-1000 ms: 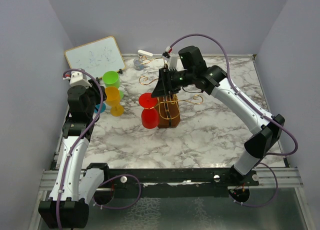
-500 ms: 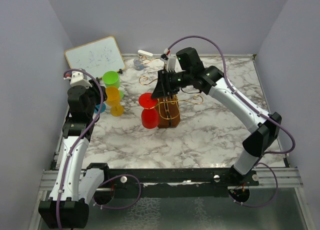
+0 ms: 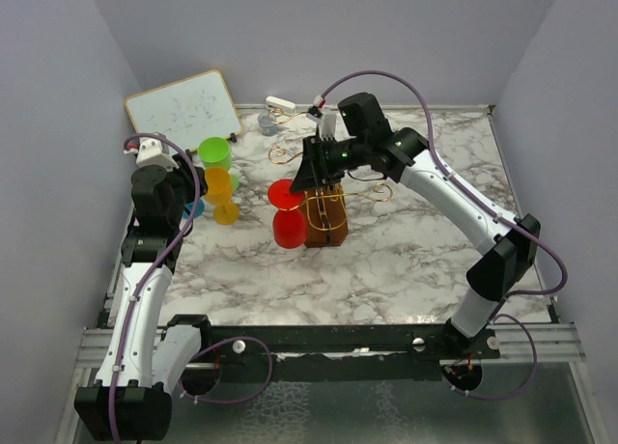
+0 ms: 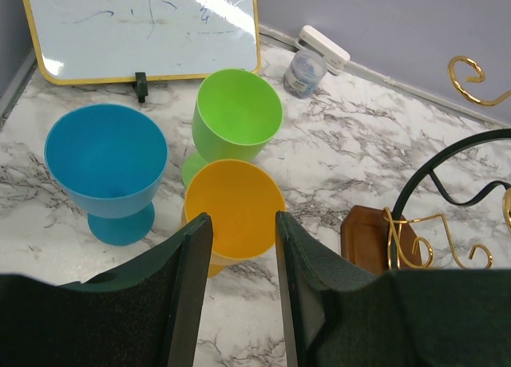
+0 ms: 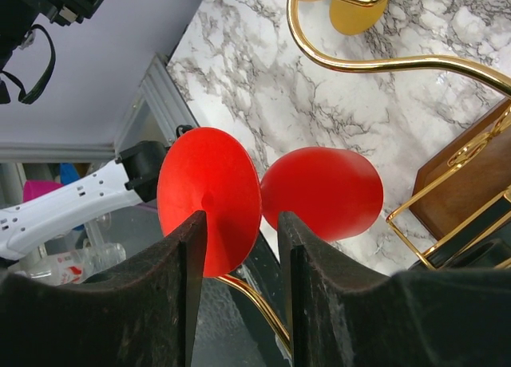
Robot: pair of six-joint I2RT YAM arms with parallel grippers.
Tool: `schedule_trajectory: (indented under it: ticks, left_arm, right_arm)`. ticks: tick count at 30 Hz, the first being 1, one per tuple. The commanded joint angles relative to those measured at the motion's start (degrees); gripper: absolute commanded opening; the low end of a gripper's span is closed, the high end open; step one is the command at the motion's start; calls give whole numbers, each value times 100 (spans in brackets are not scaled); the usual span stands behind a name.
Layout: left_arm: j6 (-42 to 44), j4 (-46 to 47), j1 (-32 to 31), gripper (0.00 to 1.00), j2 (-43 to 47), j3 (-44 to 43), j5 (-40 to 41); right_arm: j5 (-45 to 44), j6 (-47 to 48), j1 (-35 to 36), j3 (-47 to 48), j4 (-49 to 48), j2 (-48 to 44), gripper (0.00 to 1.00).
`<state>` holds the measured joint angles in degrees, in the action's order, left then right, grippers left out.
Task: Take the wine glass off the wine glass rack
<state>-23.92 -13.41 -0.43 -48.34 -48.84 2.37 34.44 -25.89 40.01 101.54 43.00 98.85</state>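
Observation:
The red wine glass (image 3: 288, 214) hangs upside down on the wine glass rack, a brown wooden base (image 3: 326, 224) with gold wire arms (image 3: 379, 187). In the right wrist view its round foot (image 5: 209, 199) sits by the left finger and its bowl (image 5: 323, 193) by the right finger, with a gold wire (image 5: 375, 64) above. My right gripper (image 3: 307, 177) (image 5: 239, 223) is open, its fingers either side of the stem area, not closed on it. My left gripper (image 3: 183, 201) (image 4: 243, 223) is open and empty, just short of an orange glass (image 4: 233, 207).
A green glass (image 4: 235, 116) and a blue glass (image 4: 105, 155) stand by the orange one (image 3: 220, 188). A whiteboard (image 3: 182, 106) leans at the back left. A small jar (image 4: 304, 70) and a white object (image 4: 323, 48) lie by the back wall.
My right arm has shifted slightly left, bringing the open gripper closer around the red glass's stem. The left arm and the glass have not moved.

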Motion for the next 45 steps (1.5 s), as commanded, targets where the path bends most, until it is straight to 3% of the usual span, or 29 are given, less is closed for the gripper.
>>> schedule_trajectory:
  ticks: [1,10,13,15,19,45]
  left_arm:
    - [-53,116,34,40,3,38,-114]
    - [-44,112,34,40,-11,49,-116]
    - [-57,112,32,40,-11,43,-119]
    - [-47,114,32,40,-14,50,-117]
    - [-47,117,34,40,-15,50,-110]
    - [-56,110,34,40,-1,41,-127]
  right_arm:
    - [280,-35,24,-51,-309,92,40]
    - [337,-27,51,-63,-345,123,36]
    - [333,-31,51,-95,-382,88,25]
    - [329,-74,51,-123,-430,68,12]
    - [365,-151,51,-138,-471,23,1]
    - [920,-1254,27,-954,-1793,-839,1]
